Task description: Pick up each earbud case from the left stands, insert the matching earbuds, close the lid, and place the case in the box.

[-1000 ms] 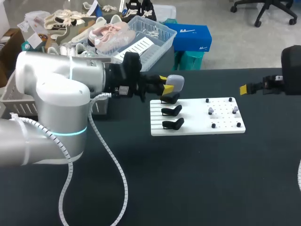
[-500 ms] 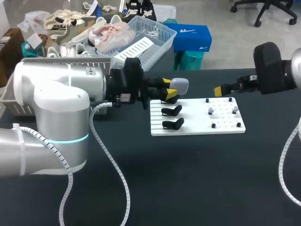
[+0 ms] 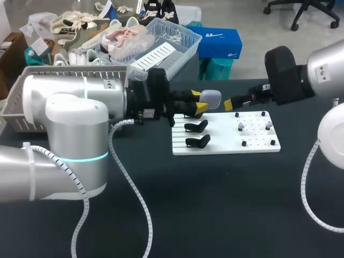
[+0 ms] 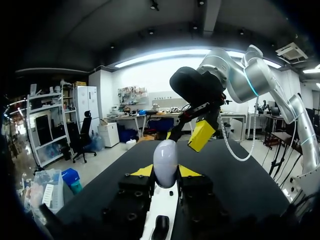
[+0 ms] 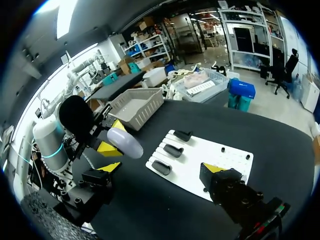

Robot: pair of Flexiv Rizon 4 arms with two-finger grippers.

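The pick-up looks done and the loading step is about to start. The left gripper (image 3: pixel 200 105) pinches a pale grey earbud case (image 3: pixel 209 98) between its yellow tips, one on each side, and holds it in the air over the far left corner of the white board (image 3: pixel 226 146). All three black stands (image 3: pixel 198 127) on that side of the board are bare. The case's lid appears shut.

The right gripper (image 3: pixel 235 104) hovers just beside the case, apart from it, with its fingers spread wide and nothing between them. On the right part of the board, among the black pegs, sit small pale pieces (image 3: pixel 241 127). I take them for the earbuds, though they are too small to be sure.

My guess is that the lid must be lifted next. That calls for the right gripper to catch the lid's edge while the left one grips the lower shell firmly, so the smooth, rounded case does not twist or slip out.

The left arm comes in low from the left with its wrist level, fingers pointing across the desk (image 3: pixel 226 215). The right arm reaches in from the right, along the board's far edge, aimed at the case.
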